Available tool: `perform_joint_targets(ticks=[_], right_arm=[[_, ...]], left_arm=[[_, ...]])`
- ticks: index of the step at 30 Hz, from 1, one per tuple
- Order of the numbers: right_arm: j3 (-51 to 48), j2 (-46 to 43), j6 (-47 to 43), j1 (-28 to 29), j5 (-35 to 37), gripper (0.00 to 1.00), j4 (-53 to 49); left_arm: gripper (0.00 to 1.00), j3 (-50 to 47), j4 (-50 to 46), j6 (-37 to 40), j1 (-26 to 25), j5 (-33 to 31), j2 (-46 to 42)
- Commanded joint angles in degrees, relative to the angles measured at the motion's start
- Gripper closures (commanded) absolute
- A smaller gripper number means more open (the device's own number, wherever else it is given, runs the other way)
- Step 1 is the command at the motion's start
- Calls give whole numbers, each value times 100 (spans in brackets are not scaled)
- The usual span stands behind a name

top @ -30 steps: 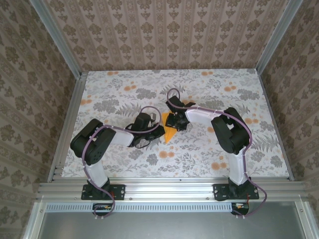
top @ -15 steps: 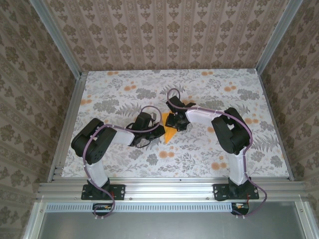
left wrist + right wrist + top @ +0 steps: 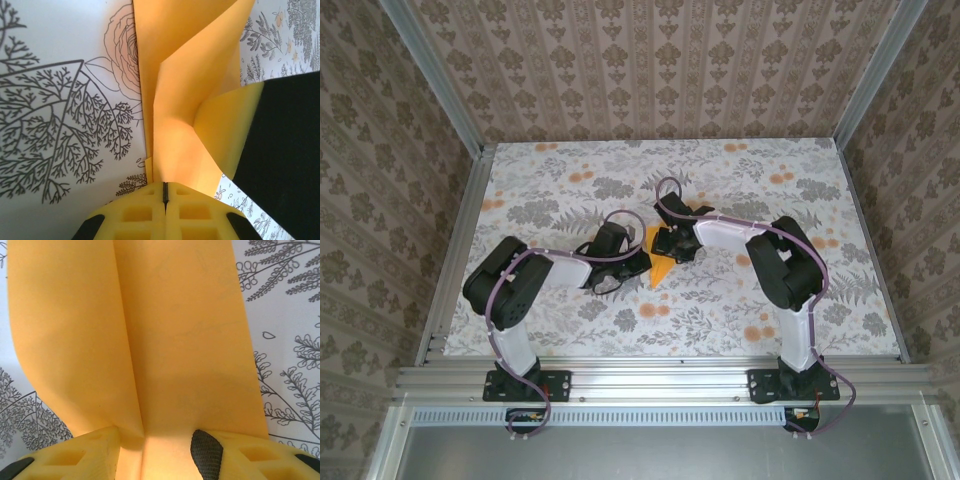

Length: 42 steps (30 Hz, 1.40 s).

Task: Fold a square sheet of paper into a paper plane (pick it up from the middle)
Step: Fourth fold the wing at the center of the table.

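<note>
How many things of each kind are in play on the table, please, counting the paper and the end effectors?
Orange paper sheet: 1
End effectors: 2 (left end effector, right end effector)
Total: 3

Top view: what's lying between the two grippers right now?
The square sheet of paper, partly folded to a point, lies between the left gripper and the right gripper; the top view shows it.
</note>
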Motion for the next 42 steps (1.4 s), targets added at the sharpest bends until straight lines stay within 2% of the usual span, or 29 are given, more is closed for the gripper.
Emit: perform_joint_targets(ticks=[1,7,12,16,20,23,26,32,42], right_arm=[[-577,581,-190,-256,328,49,-851],[-498,-262,-358,-379,-146,47,-349],[-923,-1012,-743,-585,-733,46,395],[-1195,-1152,-1232,-675,-1326,48,781],[-1249,-1186,-1332,-669,-1820,50,1059],[-1133,-1229,-1333,-630,-1718,51,965],[-925,-1064,-1494,-557,-1285,51,553],[-906,-713,-1267,-564,-540,57,78],[-1158,-301,-999,-564,-934,58,442]], left_arm=[[100,129,-899,236,33,-142,201],[100,208,-1238,276,22,-210,201],[100,239,-1278,280,14,-222,209],[100,263,-1250,298,14,-199,236],[100,280,-1179,315,9,-123,251],[100,292,-1144,353,5,-86,219],[100,328,-1137,377,-1,-74,210],[100,387,-1089,416,-4,-45,173],[100,366,-534,457,-36,274,-49]])
